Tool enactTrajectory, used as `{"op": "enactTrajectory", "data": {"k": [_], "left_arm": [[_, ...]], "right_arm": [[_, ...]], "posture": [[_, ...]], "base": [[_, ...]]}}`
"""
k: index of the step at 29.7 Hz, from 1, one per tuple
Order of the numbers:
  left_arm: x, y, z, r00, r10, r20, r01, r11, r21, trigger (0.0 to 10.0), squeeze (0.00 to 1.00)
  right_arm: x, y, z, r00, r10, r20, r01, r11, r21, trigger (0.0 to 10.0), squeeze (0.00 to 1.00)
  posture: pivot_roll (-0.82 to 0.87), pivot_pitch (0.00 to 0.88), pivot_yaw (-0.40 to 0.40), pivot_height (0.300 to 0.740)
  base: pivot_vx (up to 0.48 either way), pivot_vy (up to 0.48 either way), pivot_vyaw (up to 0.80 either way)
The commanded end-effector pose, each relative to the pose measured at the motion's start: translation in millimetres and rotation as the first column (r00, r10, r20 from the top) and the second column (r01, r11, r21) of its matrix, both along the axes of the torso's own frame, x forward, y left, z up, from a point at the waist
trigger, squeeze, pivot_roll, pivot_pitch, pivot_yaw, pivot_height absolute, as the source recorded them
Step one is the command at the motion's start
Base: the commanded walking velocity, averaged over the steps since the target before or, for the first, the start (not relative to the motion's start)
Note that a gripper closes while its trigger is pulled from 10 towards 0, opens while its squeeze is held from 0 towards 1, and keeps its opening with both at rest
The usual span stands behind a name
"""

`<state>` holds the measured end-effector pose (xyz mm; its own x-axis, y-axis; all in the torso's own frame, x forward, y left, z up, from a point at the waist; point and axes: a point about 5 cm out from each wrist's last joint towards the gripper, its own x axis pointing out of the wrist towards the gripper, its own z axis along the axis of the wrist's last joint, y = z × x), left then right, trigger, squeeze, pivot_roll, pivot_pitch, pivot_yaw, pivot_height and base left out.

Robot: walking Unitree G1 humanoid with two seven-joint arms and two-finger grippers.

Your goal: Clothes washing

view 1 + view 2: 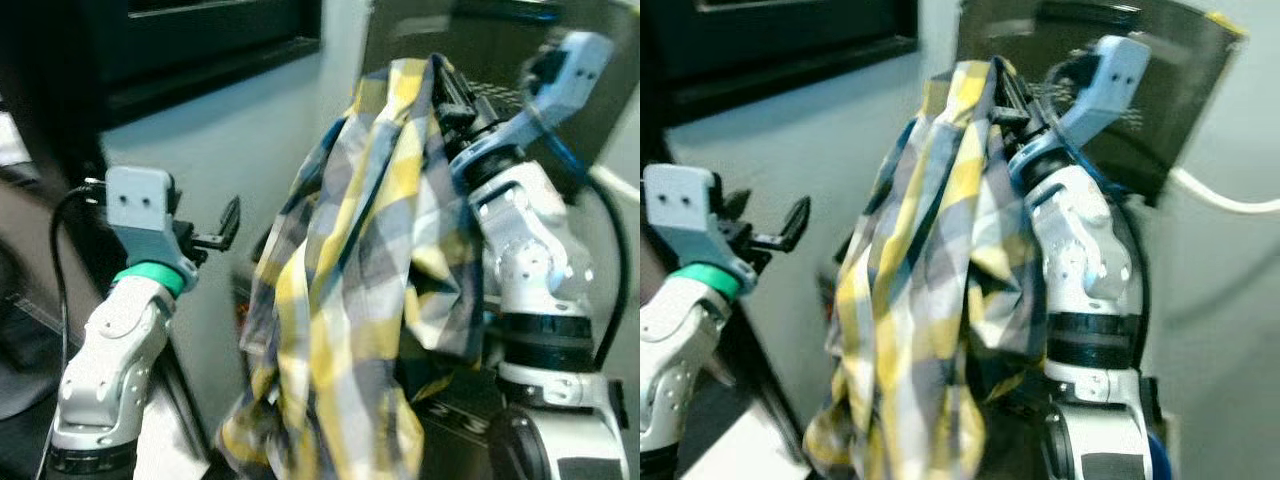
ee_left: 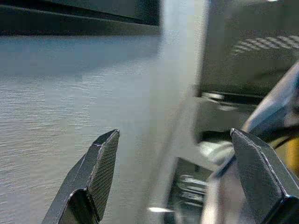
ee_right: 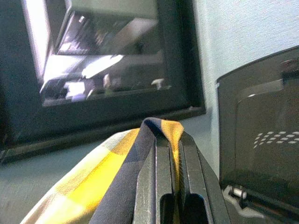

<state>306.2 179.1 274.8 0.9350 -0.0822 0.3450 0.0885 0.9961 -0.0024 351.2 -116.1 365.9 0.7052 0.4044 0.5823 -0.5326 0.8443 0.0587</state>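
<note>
i am holding a checked shirt (image 1: 345,290) in my right gripper (image 3: 174,140), my two black fingers pressed together on a fold of its cloth at the very top. the shirt is hanging down in loose, crumpled folds between my two arms, in front of a pale wall (image 1: 230,150); its soft woven fabric is showing yellow, grey, white and dark blue squares. no writing, brand or label is readable on it or anywhere around me.

my left gripper (image 2: 173,172) is standing raised beside the shirt, apart from it, its fingers spread wide and holding nothing. their inner pads (image 2: 105,163) are looking ridged and matt, tapering to blunt wedge tips. a green ring is circling my left wrist under a grey plastic camera block.

behind the shirt a dark, glossy lid (image 1: 1160,90) is standing tilted up, with a small pattern of pale dots printed on its smooth surface. to its left a black-framed window (image 3: 107,60) is sitting in the wall, its glass reflecting bright patches. a white cable (image 1: 1225,200) is curving along the wall near my right arm.
</note>
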Motion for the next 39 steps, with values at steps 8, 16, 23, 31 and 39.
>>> {"op": "enactTrajectory", "data": {"k": [8, 16, 23, 31, 39], "left_arm": [[-2.9, 2.4, 5.4, 1.0, 0.018, 0.013, -0.018, 1.0, 0.001, 10.0, 0.0], [-4.6, 3.4, 8.8, 0.999, 0.025, 0.026, -0.025, 1.0, 0.007, 10.0, 0.0], [-4.2, 7.1, 19.7, 0.997, 0.038, 0.069, -0.038, 0.999, -0.008, 10.0, 0.0], [-8.4, 8.7, 22.9, 0.995, 0.04, 0.091, -0.037, 0.999, -0.036, 10.0, 0.0], [-13.5, 9.5, 26.4, 0.992, 0.043, 0.116, -0.039, 0.998, -0.041, 10.0, 0.0]], "right_arm": [[-2.2, 1.0, 11.5, 1.0, -0.022, 0.013, 0.021, 0.998, 0.053, 10.0, 0.0], [-7.5, -5.1, 29.5, 0.995, -0.068, 0.069, 0.06, 0.991, 0.117, 10.0, 0.0], [-20.4, 10.4, 57.0, 0.987, 0.001, 0.163, -0.022, 0.992, 0.126, 10.0, 0.0], [-13.0, 16.2, 48.4, 0.993, 0.007, 0.116, -0.017, 0.996, 0.083, 10.0, 0.0], [-11.0, 26.3, 34.2, 0.996, 0.033, 0.085, -0.035, 0.999, 0.011, 10.0, 0.0]], "posture": [[0.12, 0.007, 0.025, 0.74], [0.12, 0.003, 0.025, 0.74], [0.12, 0.0, 0.021, 0.74], [0.13, 0.0, 0.006, 0.74], [0.13, 0.004, 0.001, 0.74]], "base": [[0.0, 0.0, -0.8], [0.0, 0.0, -0.8], [0.0, 0.0, -0.8], [0.0, 0.101, -0.8], [0.0, 0.48, 0.0]]}}
